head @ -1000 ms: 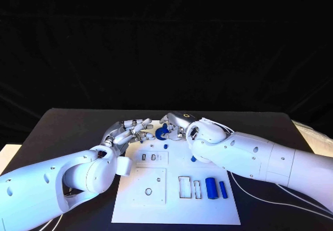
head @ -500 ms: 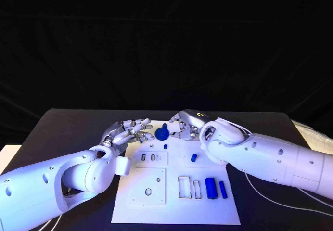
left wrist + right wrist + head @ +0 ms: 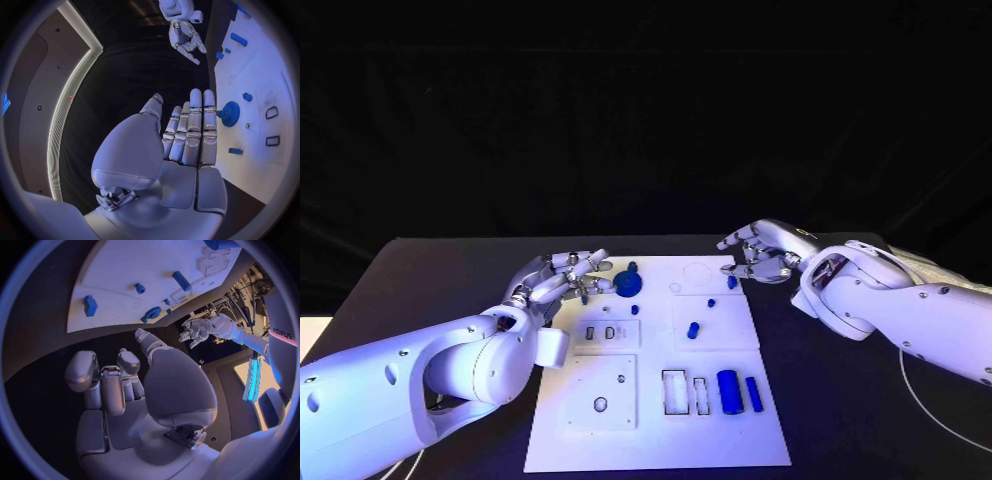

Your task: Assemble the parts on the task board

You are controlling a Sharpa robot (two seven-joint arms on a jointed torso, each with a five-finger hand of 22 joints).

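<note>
Head view: we note the task board (image 3: 661, 400) lying mid-table, with the left hand (image 3: 560, 277) at its far left corner and the right hand (image 3: 762, 256) off its far right corner. The left hand's fingers are spread and hold nothing; their tips sit just beside the round blue gear (image 3: 629, 284), which stands near the board's far edge. The right hand is loosely curled and appears empty. A thick blue cylinder (image 3: 728, 387) and a slim blue bar (image 3: 754, 394) lie loose beside two empty rectangular slots (image 3: 675, 391). Small blue pieces (image 3: 692, 330) sit mid-board.

Left wrist view: the left hand's fingers lie straight, side by side, with nothing held. The gear (image 3: 230, 113) is just off the fingertips; we cannot tell whether they touch it.

Right wrist view: the right hand (image 3: 125, 385) is partly curled with an empty palm, clear of the board (image 3: 125, 290).

Progress, as we judge it: the gear looks seated, and perhaps some small pegs. The cylinder, the bar and several open slots remain, so the task looks under half done.
</note>
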